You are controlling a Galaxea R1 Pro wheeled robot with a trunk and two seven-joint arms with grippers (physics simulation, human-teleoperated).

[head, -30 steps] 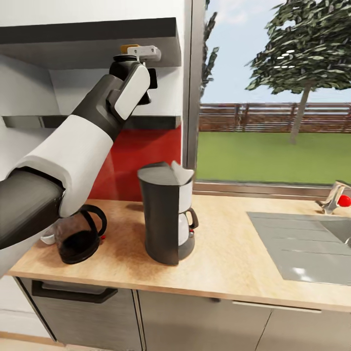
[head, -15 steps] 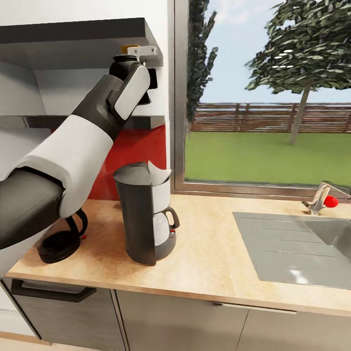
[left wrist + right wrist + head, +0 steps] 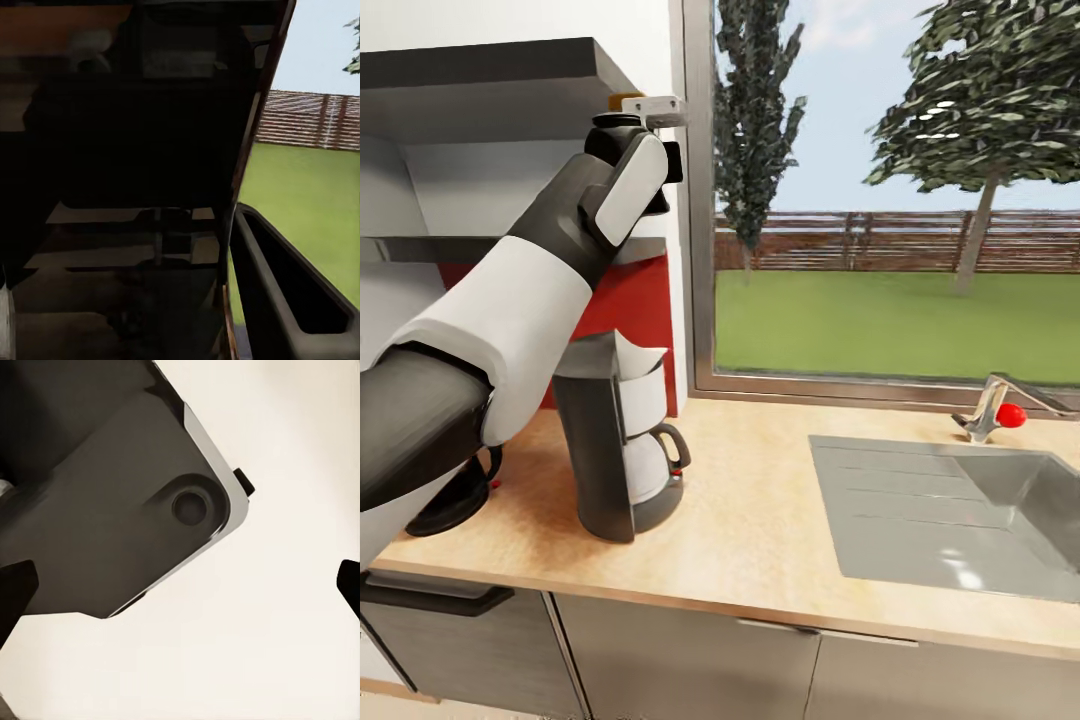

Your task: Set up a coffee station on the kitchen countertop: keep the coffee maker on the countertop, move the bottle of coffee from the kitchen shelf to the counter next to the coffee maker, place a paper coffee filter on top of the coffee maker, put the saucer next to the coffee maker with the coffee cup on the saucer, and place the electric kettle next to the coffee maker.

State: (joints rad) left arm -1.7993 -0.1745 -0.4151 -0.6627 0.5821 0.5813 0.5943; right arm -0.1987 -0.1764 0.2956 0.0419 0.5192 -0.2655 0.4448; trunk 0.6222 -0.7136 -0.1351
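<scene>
- Left hand (image 3: pixel 643 110) is raised to the 11 o'clock part of the head view, at the edge of the thick grey shelf (image 3: pixel 490 75); a yellow-gold lid (image 3: pixel 624 99) peeks out just behind it, so it seems to grip the coffee jar, though I cannot tell how firmly the fingers close.
- Right hand: its two dark fingertips (image 3: pixel 16 594) sit far apart at the edges of the wrist view, spread wide over pale floor, holding nothing.
- Coffee maker (image 3: pixel 610 440) stands upright on the tabletop (image 3: pixel 760 520) at about 8 o'clock, with a white paper filter (image 3: pixel 635 355) poking up from its top.
- Kettle (image 3: pixel 455 495) sits at 9 o'clock just beside the coffee maker, mostly hidden by the left arm.
- Sink (image 3: pixel 940 510) is set into the tabletop at 4 o'clock, well apart from the coffee maker.
</scene>
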